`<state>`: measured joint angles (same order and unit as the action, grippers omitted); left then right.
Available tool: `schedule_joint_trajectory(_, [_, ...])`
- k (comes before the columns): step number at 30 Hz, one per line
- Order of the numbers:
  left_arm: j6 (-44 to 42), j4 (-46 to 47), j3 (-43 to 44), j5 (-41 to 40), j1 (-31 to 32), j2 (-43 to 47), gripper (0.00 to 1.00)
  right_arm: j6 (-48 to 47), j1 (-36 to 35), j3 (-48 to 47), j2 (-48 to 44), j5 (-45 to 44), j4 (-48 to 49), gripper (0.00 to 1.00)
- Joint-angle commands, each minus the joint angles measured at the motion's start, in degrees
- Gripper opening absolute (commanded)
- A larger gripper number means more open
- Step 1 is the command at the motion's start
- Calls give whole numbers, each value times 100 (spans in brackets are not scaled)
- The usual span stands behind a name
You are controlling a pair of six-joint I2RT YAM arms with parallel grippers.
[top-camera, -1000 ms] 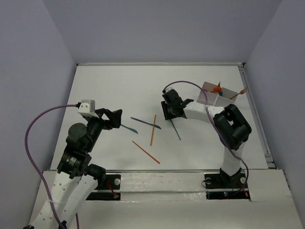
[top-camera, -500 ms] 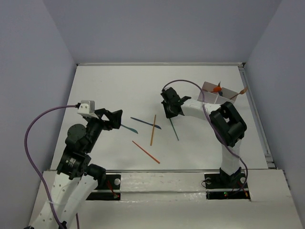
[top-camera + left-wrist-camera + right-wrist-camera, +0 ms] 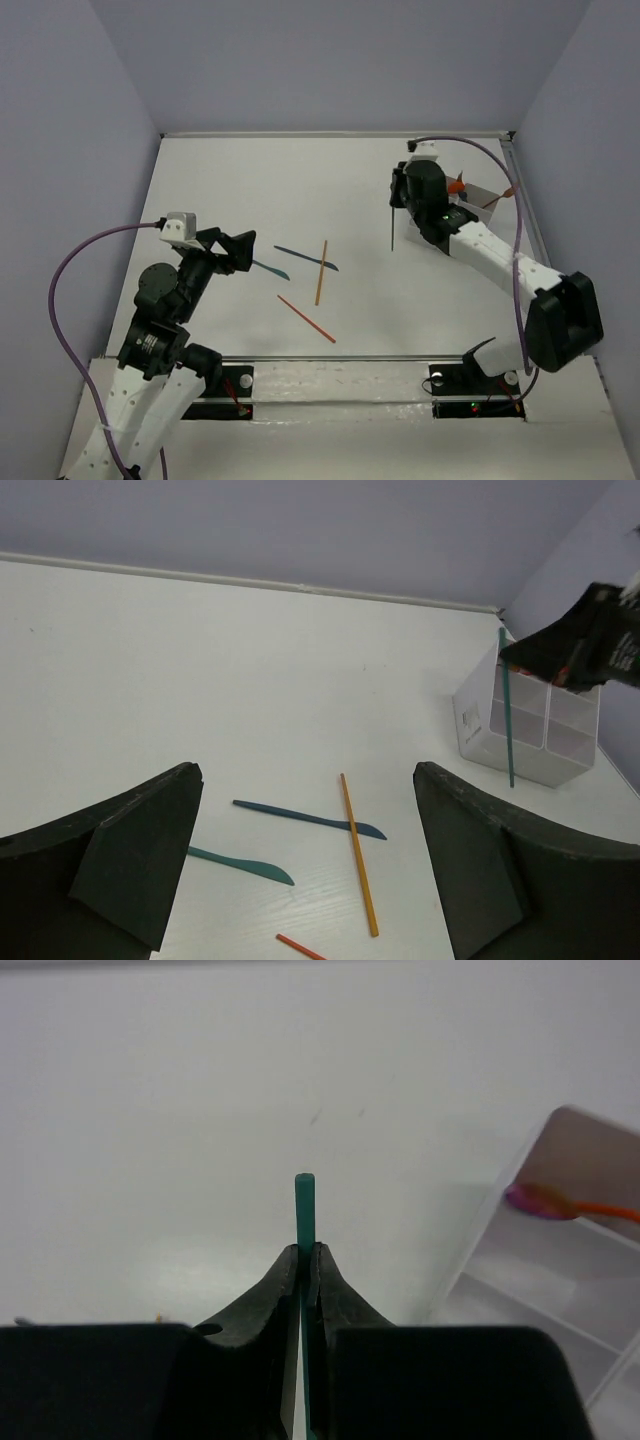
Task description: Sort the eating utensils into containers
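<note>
The thin teal plastic stick [image 3: 507,710] hangs upright, clamped in the right pincer [image 3: 303,1260], just beside the white four-compartment plastic box [image 3: 475,720] but not yet inside it. An orange plastic spoon [image 3: 456,186] sits in the box. Four pieces lie unsorted on the white desk [image 3: 250,180]: a dark blue knife [image 3: 310,818], a teal knife [image 3: 240,864], an orange stick [image 3: 357,852] and a red-orange stick [image 3: 306,318]. The left pincer [image 3: 240,250] hovers over them, spread apart and empty. Most of the sorting looks undone.

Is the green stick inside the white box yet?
No, the right pincer holds the green stick clamped outside the white box, beside its wall.
</note>
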<state>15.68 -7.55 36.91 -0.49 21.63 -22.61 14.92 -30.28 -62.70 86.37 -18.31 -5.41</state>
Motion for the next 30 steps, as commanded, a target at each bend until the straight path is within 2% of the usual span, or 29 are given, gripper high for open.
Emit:
schedule_joint_trajectory(1, [-21, 298, 212, 180, -36, 99, 99, -165, 478, 538, -883, -788, 1849, 7])
schedule_joint_trajectory(5, [-21, 298, 212, 216, -36, 90, 99, -479, 805, 1162, -1403, -1122, 2956, 7])
schedule_joint_trajectory(6, [-21, 298, 212, 207, -36, 99, 99, -629, 883, 1407, -1473, -1297, 3532, 7])
schedule_joint_trajectory(7, [-21, 307, 212, 225, -36, 99, 99, -900, 884, 1601, -1465, -1385, 4112, 7])
schedule_joint_trajectory(13, [-30, 298, 212, 207, -36, 82, 99, -1665, 1059, 1927, -1009, -1526, 5714, 7])
schedule_joint_trajectory(24, [-39, 324, 212, 243, -36, 46, 99, -2045, 1060, 2323, -271, -1712, 6929, 7])
schedule_joint_trajectory(30, [-30, 325, 212, 260, -36, 55, 99, -1747, 1060, 2823, 3, -1773, 7386, 7])
